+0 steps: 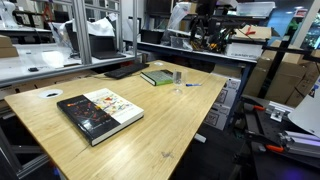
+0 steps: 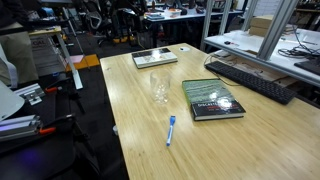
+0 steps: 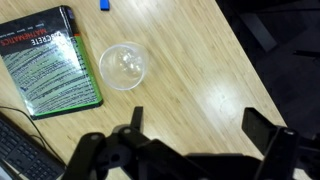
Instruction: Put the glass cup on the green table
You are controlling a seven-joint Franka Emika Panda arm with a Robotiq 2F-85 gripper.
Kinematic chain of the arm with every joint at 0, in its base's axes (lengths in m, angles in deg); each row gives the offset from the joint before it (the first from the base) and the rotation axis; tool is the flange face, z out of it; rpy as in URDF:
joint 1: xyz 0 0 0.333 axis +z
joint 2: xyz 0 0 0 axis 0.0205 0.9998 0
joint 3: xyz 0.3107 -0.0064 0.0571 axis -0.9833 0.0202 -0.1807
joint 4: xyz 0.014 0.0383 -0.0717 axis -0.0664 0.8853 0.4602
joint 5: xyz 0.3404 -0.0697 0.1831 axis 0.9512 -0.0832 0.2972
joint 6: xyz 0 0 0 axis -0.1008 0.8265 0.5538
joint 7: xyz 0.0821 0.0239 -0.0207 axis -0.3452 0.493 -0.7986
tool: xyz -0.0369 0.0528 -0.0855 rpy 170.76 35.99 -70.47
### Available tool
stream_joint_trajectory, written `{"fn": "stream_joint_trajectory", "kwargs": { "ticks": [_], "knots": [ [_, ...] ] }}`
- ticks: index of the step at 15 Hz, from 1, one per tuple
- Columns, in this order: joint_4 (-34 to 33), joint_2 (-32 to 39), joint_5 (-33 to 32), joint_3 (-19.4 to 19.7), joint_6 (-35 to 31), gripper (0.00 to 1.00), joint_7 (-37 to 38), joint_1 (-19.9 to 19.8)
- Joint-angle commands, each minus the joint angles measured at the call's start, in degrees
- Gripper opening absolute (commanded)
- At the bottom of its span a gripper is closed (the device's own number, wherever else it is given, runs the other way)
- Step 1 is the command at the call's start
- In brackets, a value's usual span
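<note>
The glass cup (image 3: 123, 66) stands upright on the wooden tabletop, close beside the green book. Both show in both exterior views: the glass cup (image 1: 178, 78) (image 2: 159, 88) and the green book (image 1: 157, 76) (image 2: 213, 100). My gripper (image 3: 198, 125) is open and empty, well above bare wood. In the wrist view the cup lies up and left of the fingers. The arm (image 1: 205, 27) hangs high over the table's far end.
A blue pen (image 2: 171, 130) lies on the wood near the cup. A black-and-white picture book (image 1: 100, 112) lies at one end of the table. A black keyboard (image 2: 250, 80) sits on the same table beside the green book. The table edge (image 3: 235, 50) runs close to the cup.
</note>
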Motion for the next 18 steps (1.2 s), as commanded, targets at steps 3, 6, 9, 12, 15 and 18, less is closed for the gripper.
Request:
{"fn": "stream_joint_trajectory", "kwargs": {
  "ticks": [3, 6, 9, 12, 15, 18],
  "knots": [
    [-1.63, 4.61, -2.80, -3.57, -1.75, 1.00, 0.08, -4.40],
    [-2.28, 5.01, -3.07, -3.80, -1.75, 1.00, 0.11, -4.78],
    [-3.60, 8.06, 1.67, -2.68, -3.03, 1.00, -5.56, -4.60],
    [-5.36, 14.14, 10.46, -2.19, -6.91, 1.00, -15.65, -6.40],
    [-7.76, 20.27, 20.00, -4.15, -10.69, 1.00, -25.48, -10.57],
    [-11.27, 25.66, 22.83, -6.41, -10.78, 1.00, -27.56, -13.93]
  ]
}}
